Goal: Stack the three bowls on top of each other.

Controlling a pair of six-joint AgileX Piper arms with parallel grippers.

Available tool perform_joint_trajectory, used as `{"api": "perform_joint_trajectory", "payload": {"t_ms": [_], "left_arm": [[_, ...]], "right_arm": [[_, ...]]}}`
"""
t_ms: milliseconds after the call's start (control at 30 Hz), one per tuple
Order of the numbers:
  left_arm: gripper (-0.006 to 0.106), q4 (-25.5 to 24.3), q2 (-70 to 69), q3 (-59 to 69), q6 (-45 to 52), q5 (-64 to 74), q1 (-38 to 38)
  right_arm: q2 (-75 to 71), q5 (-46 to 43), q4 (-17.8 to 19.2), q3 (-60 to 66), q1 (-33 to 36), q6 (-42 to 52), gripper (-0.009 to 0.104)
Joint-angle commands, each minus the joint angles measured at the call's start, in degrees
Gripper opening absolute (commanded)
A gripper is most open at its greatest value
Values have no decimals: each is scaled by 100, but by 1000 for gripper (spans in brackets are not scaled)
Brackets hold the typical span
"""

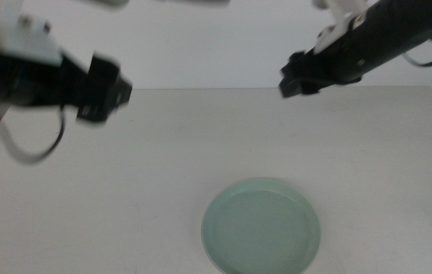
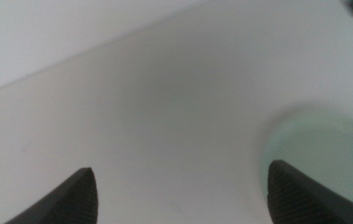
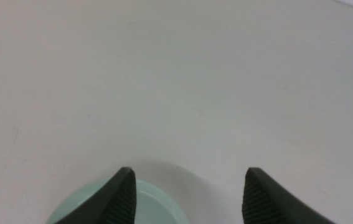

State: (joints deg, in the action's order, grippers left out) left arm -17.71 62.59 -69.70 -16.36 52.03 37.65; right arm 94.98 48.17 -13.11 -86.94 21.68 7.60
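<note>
A pale mint green bowl [image 1: 261, 227] rests on the white table near its front edge, and it is the only bowl I can make out. Nothing lies inside it. Whether others sit under it cannot be told from here. My left gripper [image 1: 113, 91] hangs high above the table's left rear, open and holding nothing. In the left wrist view its jaws [image 2: 182, 193] stand wide apart, with the bowl [image 2: 319, 143] off to one side. My right gripper [image 1: 296, 80] hovers high at the right rear, open and holding nothing. In the right wrist view [image 3: 188, 186] the bowl's rim [image 3: 157, 205] shows between its jaws.
The white table [image 1: 368, 152] runs back to a pale wall. A dark cable [image 1: 29, 156] loops down from the left arm over the table's left side.
</note>
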Motion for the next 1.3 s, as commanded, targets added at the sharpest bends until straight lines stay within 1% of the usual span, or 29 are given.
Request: {"api": "perform_joint_trajectory", "payload": {"t_ms": [0,67,133,233,300,367,433,533,667,767,833,900,1033,1267], "left_arm": [[105,-104,257,-612,-90,-326,-348],[105,305,514,-948,279,-242,-885],[105,977,717,-1208,865,-196,-1560],[105,1964,722,-1288,1798,-229,-2498],[105,2500,644,-1225,2161,-186,-2920],[105,2837,461,-1045,2316,-234,-3256],[105,3051,148,-619,2287,-570,-3427],[105,3092,-431,279,2292,-1522,-3401],[105,3081,-1220,1578,2376,-2752,-3358],[105,3069,-1719,2536,2617,-3547,-3358],[105,3069,-2019,3056,2641,-4079,-3358],[105,3069,-2232,3476,2641,-4520,-3358],[105,3036,-2394,3801,2691,-4875,-3358],[105,3060,-2394,3780,2674,-4844,-3358]], "right_arm": [[-320,150,-58,-409,-311,53,44],[-419,177,-174,-430,-621,53,44],[-581,292,-318,-379,-949,65,44],[-925,351,-330,-122,-1460,65,44],[-1273,261,-325,244,-1760,65,44],[-1657,79,-317,674,-1980,65,44],[-2145,-299,-243,1250,-2114,65,44],[-2900,-933,-120,2178,-2141,65,44],[-3737,-1673,-106,3266,-2141,156,44],[-4328,-2175,-106,4074,-2141,452,44],[-4706,-2453,-112,4492,-2141,693,44],[-5014,-2691,-112,4842,-2141,713,44],[-5377,-3000,-112,5100,-2141,713,44],[-5482,-2988,-111,5100,-2141,707,44]]}}
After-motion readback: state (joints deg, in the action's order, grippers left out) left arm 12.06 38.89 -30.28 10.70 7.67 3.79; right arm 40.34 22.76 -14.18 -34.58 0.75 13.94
